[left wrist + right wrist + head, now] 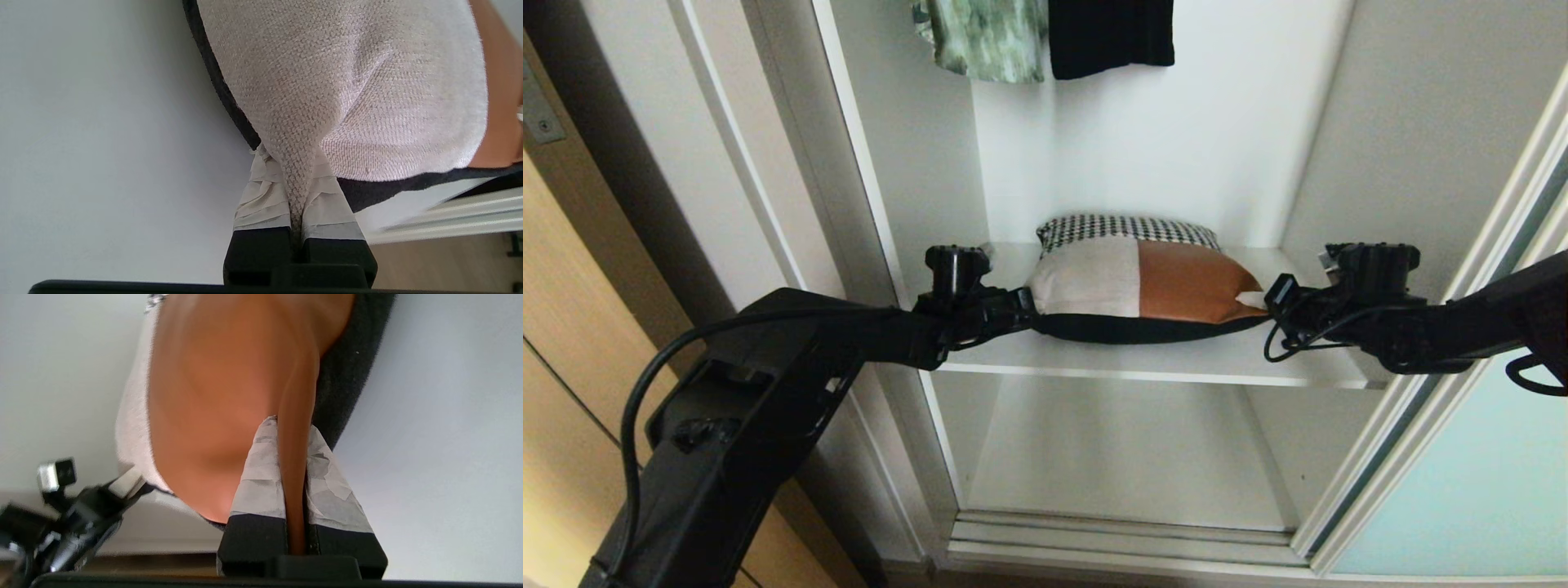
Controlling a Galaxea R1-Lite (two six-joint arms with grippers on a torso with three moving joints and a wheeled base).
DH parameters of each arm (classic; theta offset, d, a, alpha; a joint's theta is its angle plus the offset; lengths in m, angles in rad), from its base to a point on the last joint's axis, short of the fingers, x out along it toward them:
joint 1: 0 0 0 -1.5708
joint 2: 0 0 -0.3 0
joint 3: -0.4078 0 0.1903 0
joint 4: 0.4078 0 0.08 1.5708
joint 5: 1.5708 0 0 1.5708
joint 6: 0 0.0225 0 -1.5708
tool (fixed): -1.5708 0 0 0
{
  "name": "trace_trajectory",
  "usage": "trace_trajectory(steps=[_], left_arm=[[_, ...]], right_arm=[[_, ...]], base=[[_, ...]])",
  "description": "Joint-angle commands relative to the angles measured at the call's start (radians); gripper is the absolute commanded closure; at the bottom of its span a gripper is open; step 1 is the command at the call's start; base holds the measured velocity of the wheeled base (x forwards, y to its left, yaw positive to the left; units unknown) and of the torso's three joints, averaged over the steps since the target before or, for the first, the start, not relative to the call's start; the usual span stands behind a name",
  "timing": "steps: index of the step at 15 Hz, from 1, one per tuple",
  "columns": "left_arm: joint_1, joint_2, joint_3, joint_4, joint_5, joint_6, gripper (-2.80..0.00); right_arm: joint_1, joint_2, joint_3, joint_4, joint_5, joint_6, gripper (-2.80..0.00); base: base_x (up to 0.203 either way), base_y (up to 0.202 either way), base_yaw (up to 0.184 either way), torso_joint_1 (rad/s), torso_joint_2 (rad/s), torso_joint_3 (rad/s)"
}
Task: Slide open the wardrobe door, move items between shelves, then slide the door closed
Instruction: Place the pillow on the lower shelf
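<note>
Head view says we've got both tools, left tool (pixel 1023 309) and right tool (pixel 1270 298), pinching the cushion (pixel 1139 282) corners on the shelf (pixel 1176 359), so next we'd lift evenly.

The head camera looks down into the wardrobe; both wrist cameras, at nine and three o'clock, closely share the cushion (pixel 1139 282).

wall: white (pixel 1176 147) | left: tan wooden door (pixel 556 343)

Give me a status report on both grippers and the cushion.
Left gripper shut on cushion, beige corner. Right gripper shut on brown leather corner. Cushion at upper shelf. Sliding door open, nothing blocking.
</note>
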Motion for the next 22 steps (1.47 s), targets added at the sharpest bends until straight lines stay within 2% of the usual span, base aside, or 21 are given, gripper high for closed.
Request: trace_trajectory(steps=[1, 4, 7, 9, 16, 18, 22], left_arm=[[-0.016, -0.101, 0.037, 0.05, 0.01, -0.005, 0.0], [-0.033, -0.209, 0.166, 0.061, 0.023, -0.004, 0.0], [-0.065, -0.329, 0.313, 0.047, 0.154, -0.005, 0.0], [-0.087, -0.422, 0.443, -0.009, 0.184, -0.007, 0.0], [-0.152, -0.812, 0.861, -0.111, 0.193, -0.003, 0.0], [-0.167, -0.898, 0.959, -0.166, 0.193, -0.003, 0.0], [-0.199, -1.055, 1.101, -0.188, 0.193, 0.004, 0.0]], right_arm=[[0.003, -0.061, 0.091, -0.062, 0.023, 0.002, 0.0], [0.024, -0.18, 0.227, -0.134, 0.027, -0.003, 0.0], [0.04, -0.337, 0.352, -0.143, 0.028, -0.004, 0.0], [0.061, -0.461, 0.433, -0.136, 0.027, -0.004, 0.0], [0.139, -0.863, 0.628, 0.05, 0.021, -0.007, 0.0], [0.151, -0.962, 0.678, 0.121, 0.02, -0.008, 0.0], [0.159, -1.137, 0.732, 0.264, 0.019, -0.007, 0.0]], base=[[0.0, 0.0, 0.0, 0.0, 0.0, 0.0], [0.0, 0.0, 0.0, 0.0, 0.0, 0.0], [0.0, 0.0, 0.0, 0.0, 0.0, 0.0], [0.0, 0.0, 0.0, 0.0, 0.0, 0.0], [0.0, 0.0, 0.0, 0.0, 0.0, 0.0], [0.0, 0.0, 0.0, 0.0, 0.0, 0.0], [0.0, 0.0, 0.0, 0.0, 0.0, 0.0]])
